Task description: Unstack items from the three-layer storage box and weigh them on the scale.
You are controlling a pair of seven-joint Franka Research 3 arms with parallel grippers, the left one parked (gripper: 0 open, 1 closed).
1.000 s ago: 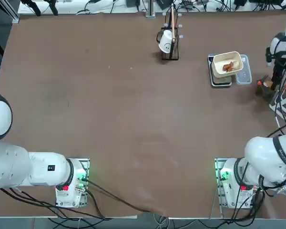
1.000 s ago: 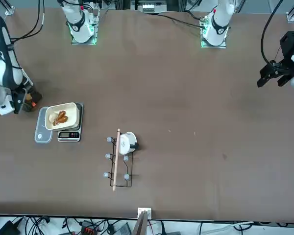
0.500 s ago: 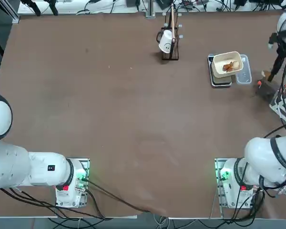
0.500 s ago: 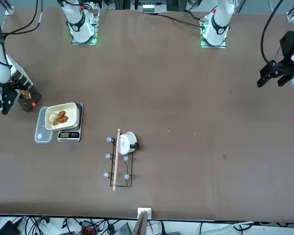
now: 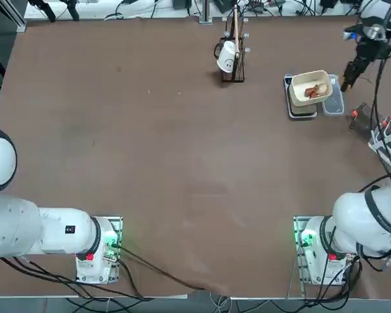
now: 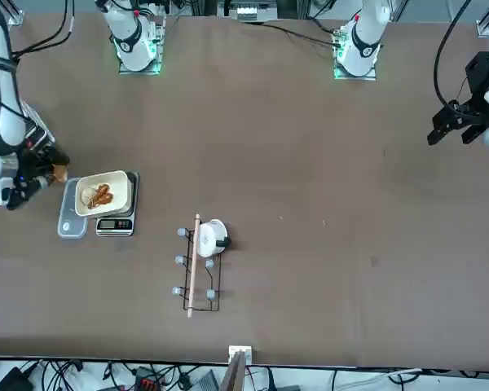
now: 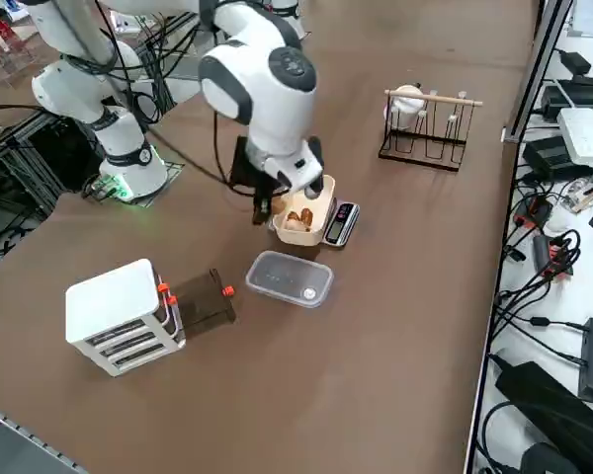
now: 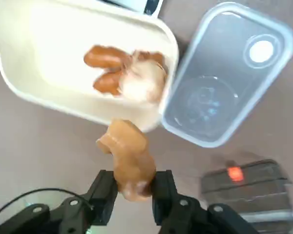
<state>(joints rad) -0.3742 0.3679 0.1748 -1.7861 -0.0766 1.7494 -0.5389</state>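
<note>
Fingers (image 8: 103,192) of your right gripper (image 8: 132,191) pinch a tan item (image 8: 128,158), just short of the cream tray (image 8: 19,83) on the scale (image 7: 340,223). Releasing now could drop it outside the rim, or into the clear container (image 8: 224,73) beside the tray.

Open table (image 5: 182,163) is being left free across the middle; far right corner is being crowded by cream tray (image 5: 311,87), clear container (image 5: 333,103), storage box (image 7: 124,314); mug stand (image 5: 233,55) nearby.

An orange-tan lump (image 8: 131,163) is clamped between the right gripper (image 8: 133,191) fingers beside a cream tray (image 8: 49,68) and a clear container (image 8: 224,73).
</note>
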